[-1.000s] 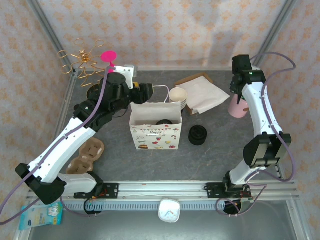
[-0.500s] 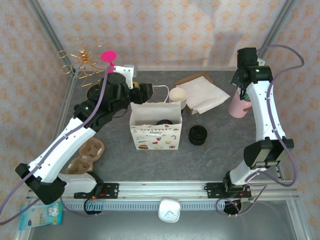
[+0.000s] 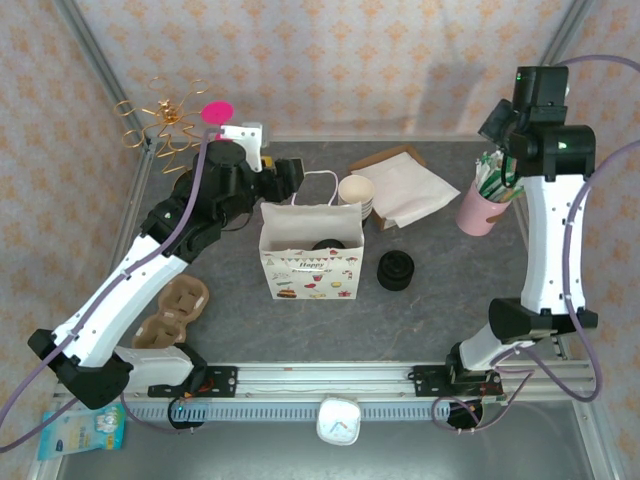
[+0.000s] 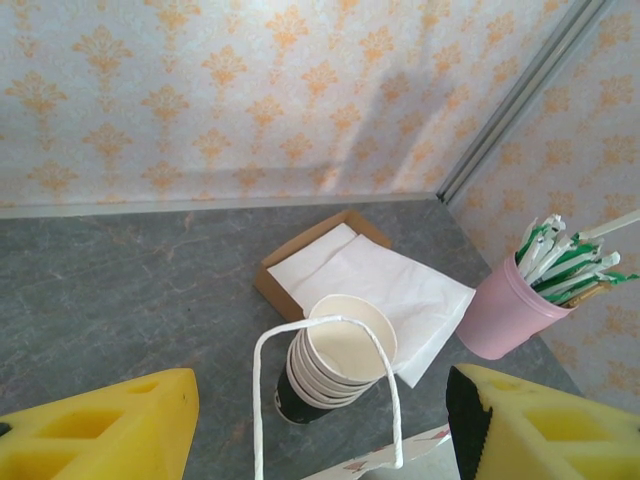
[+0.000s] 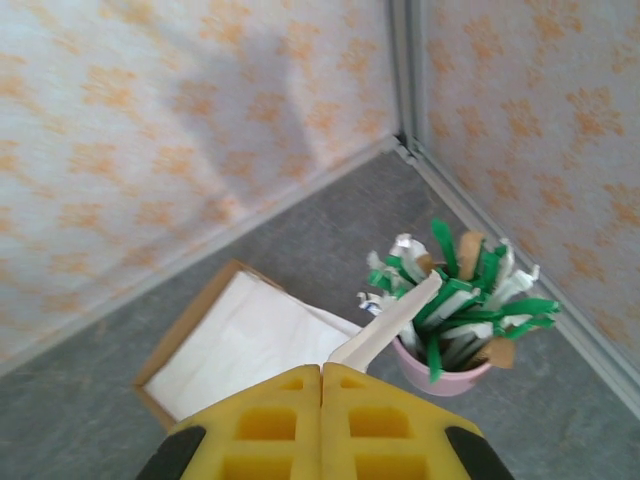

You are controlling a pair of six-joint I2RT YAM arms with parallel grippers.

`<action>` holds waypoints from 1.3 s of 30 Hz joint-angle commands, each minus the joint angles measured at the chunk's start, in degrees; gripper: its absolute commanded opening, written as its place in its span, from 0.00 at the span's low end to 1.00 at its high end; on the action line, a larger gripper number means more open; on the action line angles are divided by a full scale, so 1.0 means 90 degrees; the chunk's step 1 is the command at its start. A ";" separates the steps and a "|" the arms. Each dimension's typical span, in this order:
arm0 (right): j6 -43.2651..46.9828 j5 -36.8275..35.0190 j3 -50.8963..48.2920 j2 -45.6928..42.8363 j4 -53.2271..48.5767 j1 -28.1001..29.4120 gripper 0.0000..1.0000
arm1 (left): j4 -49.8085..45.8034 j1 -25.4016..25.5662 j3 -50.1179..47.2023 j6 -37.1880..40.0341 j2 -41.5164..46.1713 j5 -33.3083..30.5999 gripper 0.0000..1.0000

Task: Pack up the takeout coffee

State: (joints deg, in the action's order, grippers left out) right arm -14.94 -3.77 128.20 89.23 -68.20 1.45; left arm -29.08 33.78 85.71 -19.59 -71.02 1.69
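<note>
Black plastic, a round disc, shows inside the open printed paper gift bag [image 3: 310,268] that stands at the centre of the grey worktop [image 3: 440,310] in the top view. I judge this lid to be the top of the takeout coffee [image 3: 328,244], a small paper cup whose walls the bag hides.

I expect it to be light, with soft walls that dent under a hard squeeze and a lid that may pop loose. I would hold it gently around the wall just under the lid rim and keep it upright.

My left end effector [image 4: 320,415] hangs just above and left of the bag in the top view. Its jaws are wide and empty, and the bag's white cord handle [image 4: 257,410] loops up between its yellow fingers. The coffee sits just below it in the frame.

My right end effector [image 5: 321,372] is at the upper right, well apart from the coffee. It is pinched closed on a pale paper-wrapped stick [image 5: 385,325] that is lifted clear of the pink cup [image 5: 445,375] of stirrers.
</note>
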 commanded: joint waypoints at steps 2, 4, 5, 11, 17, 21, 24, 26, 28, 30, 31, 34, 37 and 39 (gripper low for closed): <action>-0.0003 0.0932 0.0163 -0.0447 -0.0092 -0.0035 0.00 | -0.0106 0.0018 0.0278 -0.0025 0.0020 -0.0444 0.68; 0.0010 0.1265 -0.0003 -0.0649 0.0114 -0.0026 0.00 | -0.0199 0.0017 0.0319 -0.0012 0.0057 -0.0578 0.68; 0.0025 0.1509 -0.0083 -0.0735 0.0202 -0.0030 0.00 | -0.0252 0.0016 0.0334 0.0008 0.0067 -0.0658 0.69; 0.0080 0.3159 -0.0688 -0.1171 0.0757 -0.0033 0.00 | -0.0699 0.0011 0.0412 -0.0060 0.0230 -0.1239 0.69; -0.0103 0.4889 -0.1459 -0.1569 0.1499 0.0020 0.00 | -0.1163 -0.0012 0.0261 -0.0426 0.0509 -0.1630 0.69; -0.0360 0.5407 -0.1956 -0.1885 0.2102 0.0369 0.00 | -0.1395 -0.0023 -0.0056 -0.0888 0.0783 -0.1768 0.69; -0.0539 0.5710 -0.2230 -0.2077 0.2530 0.0644 0.00 | -0.1438 -0.0032 -0.0394 -0.1233 0.1061 -0.1862 0.69; -0.0618 0.5998 -0.2349 -0.2126 0.2710 0.0789 0.00 | -0.1446 -0.0033 -0.0556 -0.1393 0.1220 -0.1872 0.69; -0.0643 0.6193 -0.2487 -0.2206 0.2878 0.0932 0.00 | -0.1518 -0.0042 -0.0652 -0.1521 0.1349 -0.1930 0.69; -0.0653 0.6435 -0.2599 -0.2296 0.3043 0.1017 0.00 | -0.1561 -0.0042 -0.0754 -0.1518 0.1461 -0.1993 0.69; -0.0702 0.6594 -0.2670 -0.2343 0.3159 0.1060 0.00 | -0.1582 -0.0042 -0.0815 -0.1720 0.1516 -0.2042 0.69; -0.0863 0.6953 -0.2952 -0.2356 0.3487 0.1311 0.00 | -0.1602 -0.0042 -0.0951 -0.1796 0.1623 -0.2059 0.69; -0.0774 0.6798 -0.3047 -0.2543 0.3441 0.1737 0.00 | -0.1568 -0.0041 -0.1118 -0.1884 0.1736 -0.2033 0.69; -0.0756 0.6728 -0.3171 -0.2553 0.3452 0.2054 0.00 | -0.1539 -0.0037 -0.1217 -0.1930 0.1804 -0.2034 0.69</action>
State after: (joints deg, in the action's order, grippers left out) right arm -21.43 54.94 100.57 67.81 -40.21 17.28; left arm -42.17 33.71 75.96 -35.07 -55.92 -15.14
